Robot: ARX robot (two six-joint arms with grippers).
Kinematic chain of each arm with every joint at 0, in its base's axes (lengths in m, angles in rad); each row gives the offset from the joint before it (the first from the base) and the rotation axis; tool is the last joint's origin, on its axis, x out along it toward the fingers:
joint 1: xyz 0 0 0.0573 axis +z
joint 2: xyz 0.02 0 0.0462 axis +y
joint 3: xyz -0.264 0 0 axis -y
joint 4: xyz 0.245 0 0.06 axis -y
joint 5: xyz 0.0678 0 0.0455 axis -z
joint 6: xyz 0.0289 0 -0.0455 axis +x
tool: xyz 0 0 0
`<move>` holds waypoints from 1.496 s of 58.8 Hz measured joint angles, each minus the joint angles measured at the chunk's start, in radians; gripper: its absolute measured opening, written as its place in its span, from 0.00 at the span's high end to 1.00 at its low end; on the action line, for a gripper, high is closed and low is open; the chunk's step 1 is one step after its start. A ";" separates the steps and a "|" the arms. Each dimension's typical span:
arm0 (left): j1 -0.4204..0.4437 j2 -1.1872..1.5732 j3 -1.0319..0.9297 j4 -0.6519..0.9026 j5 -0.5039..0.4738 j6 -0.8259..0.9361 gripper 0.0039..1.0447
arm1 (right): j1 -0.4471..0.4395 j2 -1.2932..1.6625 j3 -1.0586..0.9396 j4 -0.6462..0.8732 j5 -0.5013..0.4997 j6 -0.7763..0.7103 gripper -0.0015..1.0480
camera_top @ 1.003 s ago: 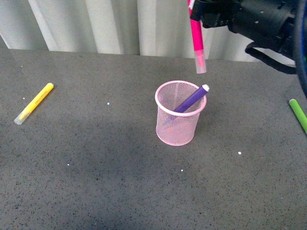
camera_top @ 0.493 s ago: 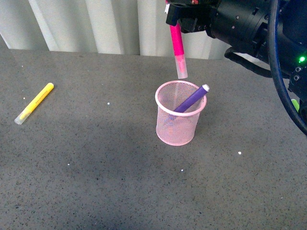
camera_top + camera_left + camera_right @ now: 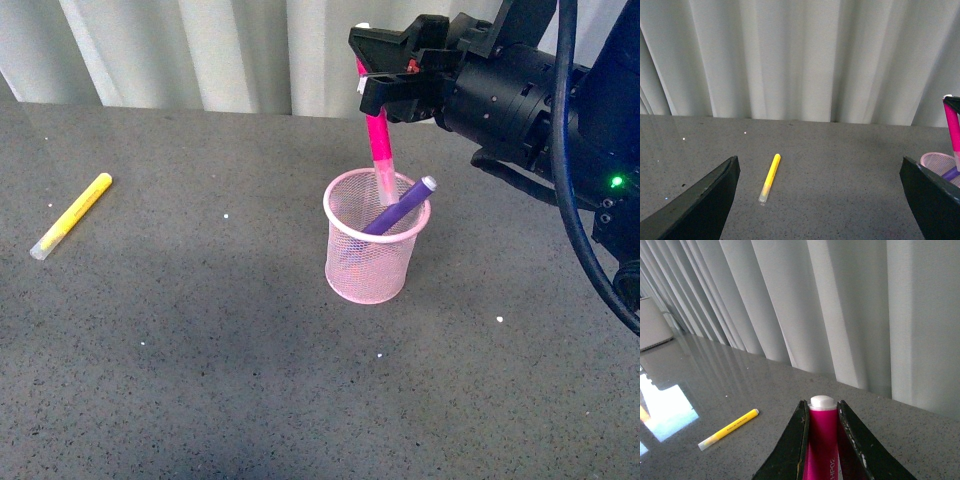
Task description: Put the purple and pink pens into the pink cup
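The pink cup (image 3: 368, 262) stands upright at the middle of the grey table, and its rim (image 3: 939, 161) shows at the edge of the left wrist view. The purple pen (image 3: 401, 206) leans inside it, white-tipped end up against the rim. My right gripper (image 3: 385, 85) is shut on the pink pen (image 3: 379, 148), which hangs nearly upright with its clear cap dipping just inside the cup's mouth. In the right wrist view the pink pen (image 3: 823, 440) sits clamped between both fingers. My left gripper (image 3: 825, 200) is open and holds nothing.
A yellow marker (image 3: 70, 215) lies at the far left of the table, also in the left wrist view (image 3: 770, 177) and right wrist view (image 3: 728, 429). White curtains hang behind the table's far edge. The black right arm (image 3: 540, 110) fills the upper right.
My right gripper has moved left and down with the pink pen. The pen's cap went from above and right of the cup to just inside its mouth.
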 joint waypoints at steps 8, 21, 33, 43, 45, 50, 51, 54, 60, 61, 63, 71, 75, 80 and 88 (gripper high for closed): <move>0.000 0.000 0.000 0.000 0.000 0.000 0.06 | 0.022 0.035 0.039 -0.001 0.009 0.010 0.89; 0.000 0.000 0.000 0.000 0.000 0.000 0.06 | 0.033 0.042 0.044 -0.002 0.010 0.013 0.60; 0.000 0.000 0.000 0.000 0.000 0.000 0.06 | 0.011 0.042 0.044 -0.003 0.014 0.022 0.21; 0.000 0.000 0.000 0.000 0.000 0.000 0.06 | 0.000 0.031 0.042 -0.003 0.015 0.023 0.07; 0.000 0.000 0.000 0.000 0.000 0.000 0.06 | -0.003 0.024 0.042 -0.003 0.016 0.022 0.07; 0.000 0.000 0.000 0.000 0.000 0.000 0.06 | -0.010 -0.006 0.040 -0.011 0.026 0.021 0.07; 0.000 0.000 0.000 0.000 0.000 0.000 0.06 | -0.014 -0.017 0.040 -0.016 0.030 0.021 0.07; 0.000 0.000 0.000 0.000 0.000 0.000 0.06 | -0.027 -0.049 0.040 -0.033 0.043 0.019 0.07; 0.000 0.000 0.000 0.000 0.000 0.000 0.06 | -0.068 -0.137 0.043 -0.116 0.107 -0.010 0.07; 0.000 0.000 0.000 0.000 0.000 0.000 0.06 | -0.078 -0.159 0.045 -0.145 0.129 -0.020 0.07; 0.000 0.000 0.000 0.000 0.000 0.000 0.06 | -0.096 -0.192 0.053 -0.193 0.164 -0.034 0.07; 0.000 0.000 0.000 0.000 0.000 0.000 0.06 | -0.195 -0.348 0.113 -0.439 0.364 -0.135 0.07; 0.000 0.000 0.000 0.000 0.000 0.000 0.06 | -0.247 -0.428 0.129 -0.540 0.439 -0.185 0.07; 0.000 0.000 0.000 0.000 0.000 0.000 0.06 | -0.318 -0.542 0.139 -0.662 0.483 -0.246 0.07; 0.000 0.000 0.000 0.000 0.000 0.000 0.06 | -0.405 -0.703 0.139 -0.788 0.498 -0.322 0.07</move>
